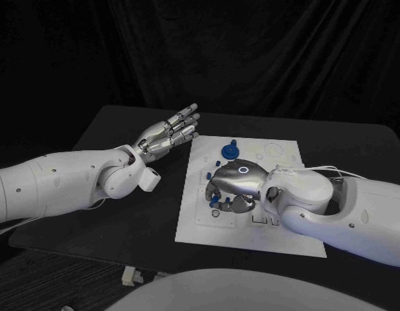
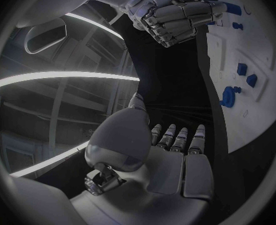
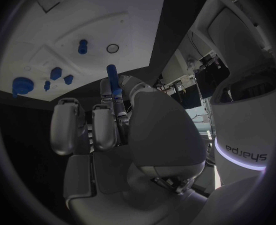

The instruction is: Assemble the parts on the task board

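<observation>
Fingers (image 3: 115, 96) of right hand (image 1: 235, 183) around blue peg (image 3: 112, 77) above task board (image 1: 284, 233); left hand (image 1: 169, 133) spread, empty.

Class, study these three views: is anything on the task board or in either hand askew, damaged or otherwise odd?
Nothing stands out. The right hand pinches a blue peg above the task board; the left hand is held open beside the board.

**Three cameras, one board**

The head view looks down from above onto the table (image 1: 125, 214) and the white board (image 1: 246, 227), taking in both arms; the left wrist view sits close behind the left hand (image 2: 169, 155), with the board's top face in sight at the right, with the right hand (image 2: 175, 15) beyond; the right wrist view sits close behind the right hand (image 3: 119, 130), facing the board (image 3: 82, 20); all three share the board.
</observation>
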You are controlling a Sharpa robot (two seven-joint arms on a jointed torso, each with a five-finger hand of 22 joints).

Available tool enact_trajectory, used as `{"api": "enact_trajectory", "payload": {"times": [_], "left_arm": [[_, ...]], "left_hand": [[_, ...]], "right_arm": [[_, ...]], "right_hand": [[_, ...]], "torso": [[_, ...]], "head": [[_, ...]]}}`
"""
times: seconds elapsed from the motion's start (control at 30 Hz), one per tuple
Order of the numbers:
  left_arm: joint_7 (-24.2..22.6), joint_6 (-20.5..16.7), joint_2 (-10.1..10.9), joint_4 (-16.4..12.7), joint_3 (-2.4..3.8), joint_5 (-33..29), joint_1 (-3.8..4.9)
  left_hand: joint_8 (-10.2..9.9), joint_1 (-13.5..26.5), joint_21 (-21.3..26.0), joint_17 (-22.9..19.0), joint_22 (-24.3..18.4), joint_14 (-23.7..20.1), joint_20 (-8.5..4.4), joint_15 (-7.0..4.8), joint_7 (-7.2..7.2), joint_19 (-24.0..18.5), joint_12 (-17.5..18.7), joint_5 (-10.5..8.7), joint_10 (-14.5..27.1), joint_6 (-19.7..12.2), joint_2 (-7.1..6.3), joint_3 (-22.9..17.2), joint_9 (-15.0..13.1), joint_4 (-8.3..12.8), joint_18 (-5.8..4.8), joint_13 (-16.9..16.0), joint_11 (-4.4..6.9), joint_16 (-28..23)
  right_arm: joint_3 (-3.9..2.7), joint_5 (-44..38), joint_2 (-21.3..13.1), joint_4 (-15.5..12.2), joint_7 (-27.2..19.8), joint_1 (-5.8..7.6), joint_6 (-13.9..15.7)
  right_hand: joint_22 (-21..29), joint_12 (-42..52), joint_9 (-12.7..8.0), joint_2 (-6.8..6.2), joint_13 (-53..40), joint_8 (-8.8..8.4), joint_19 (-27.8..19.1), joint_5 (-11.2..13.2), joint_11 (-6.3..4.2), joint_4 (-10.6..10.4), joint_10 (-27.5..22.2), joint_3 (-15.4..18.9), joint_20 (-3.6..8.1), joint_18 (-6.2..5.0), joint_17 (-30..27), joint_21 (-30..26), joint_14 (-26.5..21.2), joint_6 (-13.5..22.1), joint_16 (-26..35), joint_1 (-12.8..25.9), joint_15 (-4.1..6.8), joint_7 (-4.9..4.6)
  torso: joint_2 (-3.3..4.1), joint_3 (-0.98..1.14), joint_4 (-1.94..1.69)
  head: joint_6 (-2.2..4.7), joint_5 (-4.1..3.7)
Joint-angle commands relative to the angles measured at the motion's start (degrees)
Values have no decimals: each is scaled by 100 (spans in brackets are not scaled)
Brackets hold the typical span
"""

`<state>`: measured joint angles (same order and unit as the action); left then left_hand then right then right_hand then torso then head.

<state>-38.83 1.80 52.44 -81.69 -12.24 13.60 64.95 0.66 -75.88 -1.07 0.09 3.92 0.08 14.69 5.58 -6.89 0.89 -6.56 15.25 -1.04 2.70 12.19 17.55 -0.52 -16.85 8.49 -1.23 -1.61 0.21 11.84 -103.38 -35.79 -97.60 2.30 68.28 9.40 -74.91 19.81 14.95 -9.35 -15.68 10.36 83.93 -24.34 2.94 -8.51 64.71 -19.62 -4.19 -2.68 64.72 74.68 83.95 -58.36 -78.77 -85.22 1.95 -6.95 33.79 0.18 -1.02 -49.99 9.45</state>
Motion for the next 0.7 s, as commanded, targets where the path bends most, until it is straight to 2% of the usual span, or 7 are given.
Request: {"api": "enact_trajectory", "payload": {"times": [0.03,0.1,0.17,0.2,0.3,0.57,0.7], "left_arm": [[-623,-91,0,-35,6,-46,-6],[-617,-88,1,-39,6,-46,-6],[-611,-82,0,-39,6,-46,-6],[-605,-78,0,-39,6,-46,-6],[-584,-54,1,-36,6,-46,-6],[-512,13,-6,-21,6,-46,-6],[-486,29,-13,-20,6,-46,-6]], "left_hand": [[-7,44,35,-9,-16,-8,-27,-59,55,-2,85,3,30,28,9,36,-8,17,129,17,68,-21],[-3,0,35,-9,-21,-8,-25,-60,108,-3,102,82,46,51,11,14,-12,21,142,20,4,-21],[-1,-32,34,-9,-24,-8,1,-47,169,-3,115,132,58,71,19,-5,-14,17,154,23,-168,-21],[-1,-59,34,-9,-25,-8,38,-39,210,-3,127,178,66,77,28,-22,-15,17,158,25,-354,-21],[11,-144,32,-9,-27,-8,76,13,336,-2,99,359,66,149,44,-64,-26,20,166,22,-474,-21],[39,-244,29,-9,-26,-8,99,64,627,3,47,545,64,346,68,-108,-52,17,172,16,-483,-21],[57,-342,27,-9,-27,-8,97,34,919,5,36,706,68,485,80,-147,-68,14,174,16,-271,-21]], "right_arm": [[-6,-360,3,13,-58,-43,-80],[-6,-433,-2,21,-63,-60,-66],[-6,-476,-6,26,-67,-70,-69],[-6,-495,-9,28,-68,-74,-81],[-6,-528,-15,34,-69,-82,-121],[-5,-554,-15,82,-77,-101,-180],[-5,-557,-18,115,-90,-117,-184]], "right_hand": [[-1032,33,8,-10,-5,-26,32,25,-30,39,8,-10,-3,-86,-10,-29,89,25,26,-53,-19,4],[-1031,34,9,-12,-5,-27,31,28,-31,41,7,-10,-3,-86,-14,-32,88,26,28,-54,-19,4],[-1031,34,9,-12,-6,-27,30,29,-32,42,7,-10,-3,-87,-14,-34,88,27,28,-54,-19,4],[-1029,34,10,-13,-6,-28,28,32,-32,42,7,-9,-4,-88,-19,-39,87,28,31,-53,-19,4],[-1029,36,13,-15,-8,-30,28,43,-34,42,6,-7,-4,-88,-26,-39,84,32,35,-46,-19,2],[-1027,40,18,-13,-12,-35,25,63,-38,42,8,-7,-4,-90,-29,-46,82,40,37,-39,-16,3],[-1024,42,25,-11,-16,-39,20,88,-41,37,3,-5,-4,-92,-45,-57,76,47,47,-22,-14,4]], "torso": [[-8,1,7],[-7,0,6],[-5,0,8],[-2,0,9],[4,2,13],[-5,3,8],[-7,2,6]], "head": [[-1,13],[-1,4],[-1,2],[-1,-4],[-1,-7],[-1,29],[-1,-1]]}}
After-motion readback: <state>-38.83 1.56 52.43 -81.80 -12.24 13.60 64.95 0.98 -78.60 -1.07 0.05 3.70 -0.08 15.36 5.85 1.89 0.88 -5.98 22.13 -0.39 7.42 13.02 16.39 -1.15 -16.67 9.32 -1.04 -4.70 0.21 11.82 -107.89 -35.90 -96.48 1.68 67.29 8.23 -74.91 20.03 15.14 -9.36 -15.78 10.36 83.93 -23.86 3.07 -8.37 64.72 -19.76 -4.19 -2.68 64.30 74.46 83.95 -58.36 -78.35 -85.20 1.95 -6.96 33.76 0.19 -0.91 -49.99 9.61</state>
